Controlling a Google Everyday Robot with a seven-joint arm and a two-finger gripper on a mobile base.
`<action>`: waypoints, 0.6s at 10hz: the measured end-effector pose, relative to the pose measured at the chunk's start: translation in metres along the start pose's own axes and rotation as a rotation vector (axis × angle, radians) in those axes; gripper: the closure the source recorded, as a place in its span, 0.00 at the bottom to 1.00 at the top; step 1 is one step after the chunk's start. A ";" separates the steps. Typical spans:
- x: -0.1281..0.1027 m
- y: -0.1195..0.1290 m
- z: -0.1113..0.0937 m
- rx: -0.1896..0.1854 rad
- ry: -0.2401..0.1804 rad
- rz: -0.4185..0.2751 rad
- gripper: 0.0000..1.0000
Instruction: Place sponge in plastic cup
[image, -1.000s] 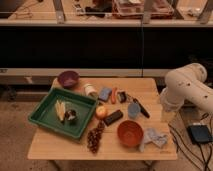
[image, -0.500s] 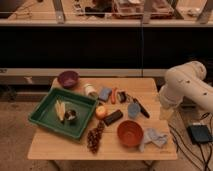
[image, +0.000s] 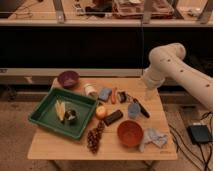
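The sponge (image: 104, 93), a small flat blue pad, lies on the wooden table (image: 60, 145) near the back middle. The plastic cup (image: 133, 110), small and light blue, stands upright to the sponge's right, just behind the orange bowl (image: 130, 133). My white arm comes in from the right, and the gripper (image: 150, 93) hangs over the table's back right part. It is to the right of the cup and farther back, open, with nothing in it.
A green tray (image: 45, 117) with food items fills the left side, with a purple bowl (image: 68, 78) behind it. A pale cloth (image: 152, 138), grapes (image: 94, 139), a black bar (image: 113, 118), an orange fruit (image: 101, 112) and dark utensils (image: 140, 107) lie around the cup. A black box (image: 200, 134) sits on the floor at right.
The arm has swung a little to the left, bringing the gripper in over the table's right side. Nothing on the table has moved.
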 end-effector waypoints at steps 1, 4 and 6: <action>-0.017 -0.013 0.002 0.009 -0.011 -0.029 0.35; -0.061 -0.074 0.008 0.069 -0.044 -0.091 0.35; -0.060 -0.132 0.031 0.055 -0.003 -0.098 0.35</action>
